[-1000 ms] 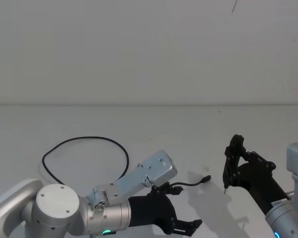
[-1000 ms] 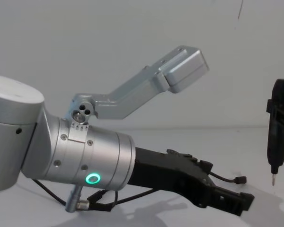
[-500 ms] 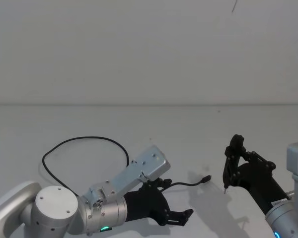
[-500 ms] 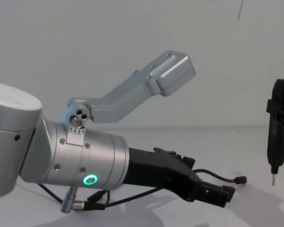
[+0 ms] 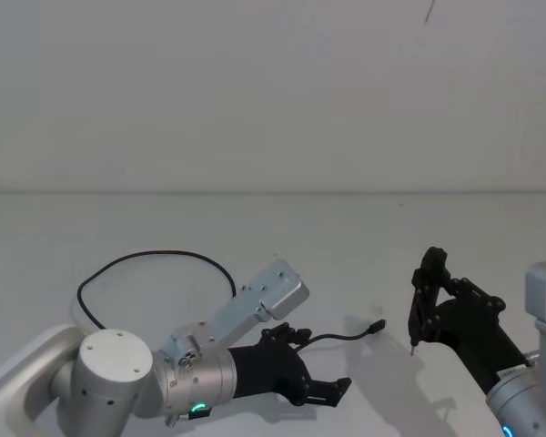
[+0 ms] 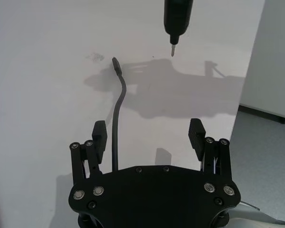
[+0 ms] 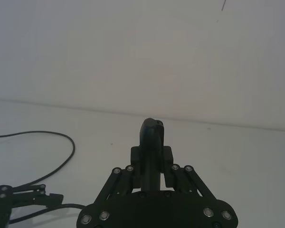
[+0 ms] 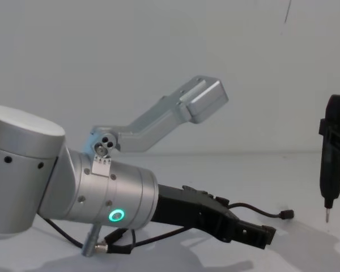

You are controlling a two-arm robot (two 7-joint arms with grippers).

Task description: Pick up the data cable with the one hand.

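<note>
1. Left gripper (image 6: 148,135) is straddling the data cable (image 6: 117,123), fingers spread nice and wide.
2. Right gripper (image 7: 152,156) is pinching a slim black tool (image 7: 151,128) just past the data cable's far end.

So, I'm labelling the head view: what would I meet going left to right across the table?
Loop of the data cable → open left gripper → the cable's plug → black rod tool, clamped in the right gripper.

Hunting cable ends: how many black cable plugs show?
1. The small plug of the thin black data cable lies on the white table between the open left claw and the black rod tool in the right claw; the other end may be hidden.
</note>
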